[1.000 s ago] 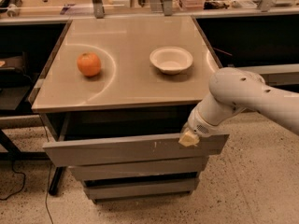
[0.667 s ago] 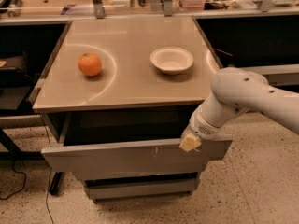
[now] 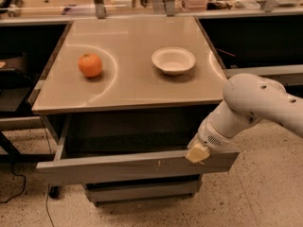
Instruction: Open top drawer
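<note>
One broad desk point(image 3: 132, 86) with a smooth tan top fills the middle of the view, standing on a speckled floor point(image 3: 265, 197). Next in bulk is the robot's white arm point(image 3: 258, 103), which reaches in from the right edge and bends down toward the front of the desk. Under the tabletop, the top drawer point(image 3: 118, 167) stands partly open: its wide grey front sits well forward of the desk's edge and slants slightly, with a few small pale scratches point(image 3: 158, 163) right of centre. Its dark inside shows behind the front, and nothing can be made out in it. Below it, a narrower grey drawer front point(image 3: 142, 190) sits further back, flush with the frame.

On the tabletop, a shallow white bowl point(image 3: 173, 60) rests right of centre, upright. A round orange point(image 3: 90, 65) lies well apart from it on the left side.

Smallest is the gripper point(image 3: 197, 152), a pale yellowish tip at the arm's end. It touches the upper edge of the top drawer's front near its right end. How its jaws stand cannot be told from this angle; they seem hooked over that edge.
</note>
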`<action>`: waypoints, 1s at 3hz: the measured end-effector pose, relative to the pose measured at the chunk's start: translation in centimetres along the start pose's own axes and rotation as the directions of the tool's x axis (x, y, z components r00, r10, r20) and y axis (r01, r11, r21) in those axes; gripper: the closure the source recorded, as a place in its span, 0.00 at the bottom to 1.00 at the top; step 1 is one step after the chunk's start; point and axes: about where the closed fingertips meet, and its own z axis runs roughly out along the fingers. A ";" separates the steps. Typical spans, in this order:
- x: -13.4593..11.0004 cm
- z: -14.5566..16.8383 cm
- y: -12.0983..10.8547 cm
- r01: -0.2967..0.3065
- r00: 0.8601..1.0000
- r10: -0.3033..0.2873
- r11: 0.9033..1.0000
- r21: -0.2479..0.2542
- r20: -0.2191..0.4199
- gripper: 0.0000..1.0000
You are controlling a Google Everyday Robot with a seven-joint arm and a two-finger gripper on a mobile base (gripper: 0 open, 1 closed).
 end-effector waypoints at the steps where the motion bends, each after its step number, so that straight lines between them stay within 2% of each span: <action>1: 1.3 -0.7 1.8 -0.036 0.999 0.036 0.999 -0.013 -0.009 1.00; 3: 1.2 -0.9 1.8 -0.037 0.999 0.037 0.999 -0.017 -0.014 1.00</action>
